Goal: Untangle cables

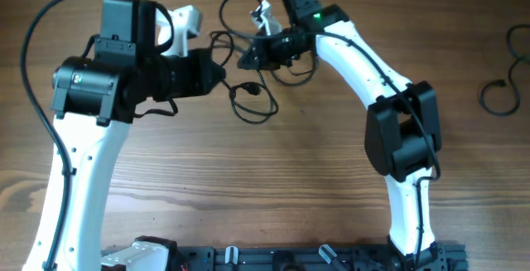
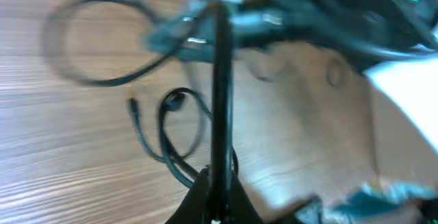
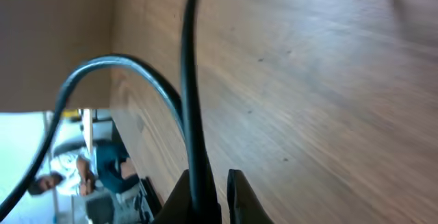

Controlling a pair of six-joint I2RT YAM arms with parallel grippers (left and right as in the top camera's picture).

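1. Left pincer (image 2: 215, 183): black, two fingers. The jaws are closed tight on a single strand of cable. In the left wrist view the strand (image 2: 220, 94) runs taut and straight out from the tips.
2. Right pincer (image 3: 209, 193): black fingers on a white arm. The jaws are drawn together with one black strand (image 3: 191, 80) clamped between them. A second strand (image 3: 116, 63) arches away to one side of the tips.
3. Knotted bundle of thin black flexible cables (image 1: 246, 89): it sits between the two pincers, which stand close together. Loose loops spill out beyond both sets of tips and hang above the table.
4. Small metal-tipped plug end (image 2: 133, 105): it hangs in the air beside the left pincer's taut strand and is not touching it. A narrow loop (image 2: 168, 138) hangs just beside it, nearer that strand.
5. Separate coil of thin black cord (image 1: 502, 84): it is well apart from the right pincer, on the side away from the left one, and neither pincer holds it.
6. Brown wood-grain table (image 1: 273, 180): it lies under both pincers and bears only the separate coil.
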